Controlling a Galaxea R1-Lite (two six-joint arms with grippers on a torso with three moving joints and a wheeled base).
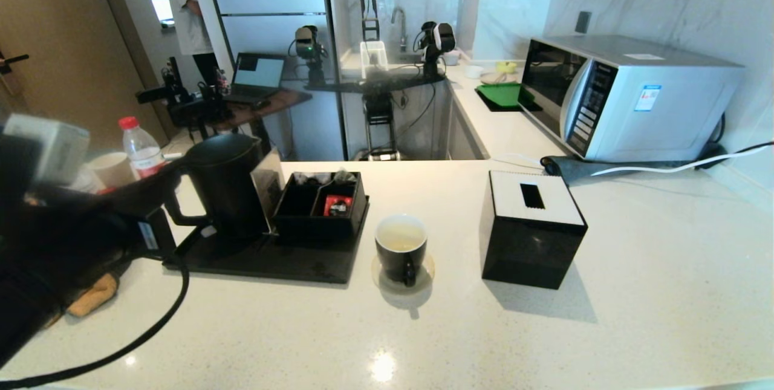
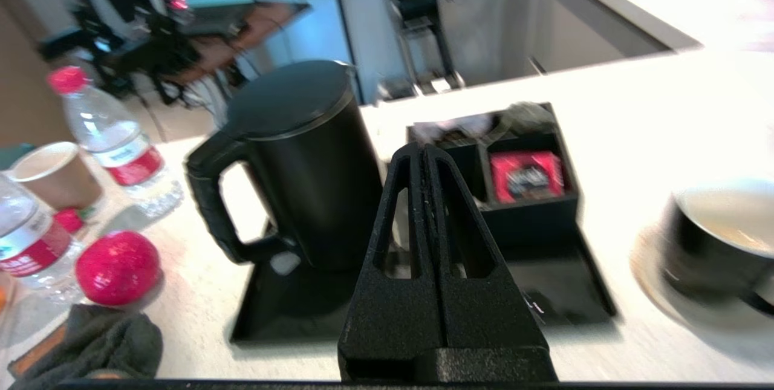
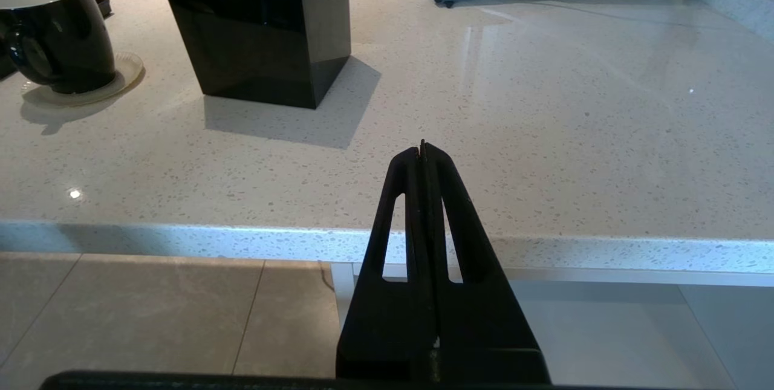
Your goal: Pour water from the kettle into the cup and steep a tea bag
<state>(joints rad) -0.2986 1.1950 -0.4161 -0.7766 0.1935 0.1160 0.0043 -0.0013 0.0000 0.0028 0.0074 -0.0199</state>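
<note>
The matte black kettle [image 1: 222, 184] [image 2: 302, 160] stands upright, lid closed, on a black tray [image 1: 302, 263], handle toward my left arm. My left gripper [image 1: 166, 173] [image 2: 424, 149] is shut and empty, hovering near the kettle's handle side and touching nothing. The black cup [image 1: 401, 249] [image 2: 719, 245] [image 3: 57, 30] sits on a pale coaster right of the tray, with faintly yellowish water [image 1: 400, 236] inside. Pale greyish bags [image 2: 520, 117] lie in the far compartments of the black box [image 1: 320, 221]; no tea bag shows in the cup. My right gripper [image 3: 422, 148] is shut and empty, parked above the counter's front edge.
A red packet [image 1: 337, 205] lies in the box. A black tissue box [image 1: 532, 230] stands right of the cup and a microwave [image 1: 623, 97] behind it. Red-capped bottles [image 1: 140, 148], a paper cup [image 1: 112, 169], a red ball [image 2: 118, 267] and a cloth [image 1: 91, 296] crowd the left.
</note>
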